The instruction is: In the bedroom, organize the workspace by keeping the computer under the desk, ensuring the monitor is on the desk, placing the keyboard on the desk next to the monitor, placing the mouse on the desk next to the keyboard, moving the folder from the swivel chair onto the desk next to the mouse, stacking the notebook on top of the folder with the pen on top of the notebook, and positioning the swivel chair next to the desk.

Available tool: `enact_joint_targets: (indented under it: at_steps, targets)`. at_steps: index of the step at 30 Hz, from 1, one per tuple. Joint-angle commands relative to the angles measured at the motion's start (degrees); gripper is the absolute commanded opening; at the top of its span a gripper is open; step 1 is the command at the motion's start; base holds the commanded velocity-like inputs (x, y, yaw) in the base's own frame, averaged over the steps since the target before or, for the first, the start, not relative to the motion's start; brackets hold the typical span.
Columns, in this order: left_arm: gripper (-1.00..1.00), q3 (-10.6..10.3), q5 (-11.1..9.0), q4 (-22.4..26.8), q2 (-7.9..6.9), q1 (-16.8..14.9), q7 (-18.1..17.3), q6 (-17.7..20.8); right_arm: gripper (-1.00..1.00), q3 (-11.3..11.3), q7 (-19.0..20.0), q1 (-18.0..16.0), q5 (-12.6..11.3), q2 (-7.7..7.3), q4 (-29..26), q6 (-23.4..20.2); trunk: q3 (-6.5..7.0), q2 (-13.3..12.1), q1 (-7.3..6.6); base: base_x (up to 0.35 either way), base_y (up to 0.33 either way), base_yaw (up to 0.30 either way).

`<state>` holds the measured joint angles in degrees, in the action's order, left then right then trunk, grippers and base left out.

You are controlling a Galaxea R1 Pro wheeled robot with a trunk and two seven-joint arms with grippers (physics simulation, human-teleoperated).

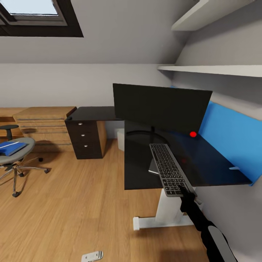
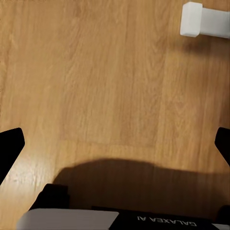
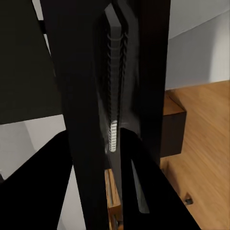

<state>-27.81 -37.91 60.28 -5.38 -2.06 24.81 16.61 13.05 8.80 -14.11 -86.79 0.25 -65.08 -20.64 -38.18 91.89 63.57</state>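
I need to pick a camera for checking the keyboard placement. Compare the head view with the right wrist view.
Head view alone: the blue folder on the swivel chair, and the whole desk with its blue back panel. Right wrist view alone: the keyboard's key rows edge-on, between the right gripper's dark fingers. Both: monitor, keyboard, gripper at its near end, wood floor.

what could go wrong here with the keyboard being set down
The keyboard is held by its near end in the right gripper, and that end overhangs the desk front edge; released here, it might tip off. Its far end is close to the monitor stand and could bump it.
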Motion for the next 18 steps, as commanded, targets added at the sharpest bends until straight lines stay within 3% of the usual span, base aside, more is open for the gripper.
enact_joint_targets:
  at_steps: [1,14,18]
  targets:
    - [1.0,-0.2,-0.5,0.1,-0.07,-0.1,0.5,0.1,-1.0,0.1,0.0,0.0,-0.3,0.02,0.0,-0.4,0.13,-0.4,-0.23,0.0,0.0,0.0]
    - [1.0,-0.2,-0.5,0.1,-0.07,-0.1,0.5,0.1,-1.0,-0.5,0.5,0.0,-0.4,0.16,-0.6,-0.6,2.47,-5.6,-3.09,0.0,0.0,0.0]
    - [1.0,-0.2,-0.5,0.1,-0.07,-0.1,0.5,0.1,-1.0,-2.9,0.5,0.0,-0.4,0.18,-2.8,-0.6,3.18,-7.2,-3.96,0.0,0.0,0.0]
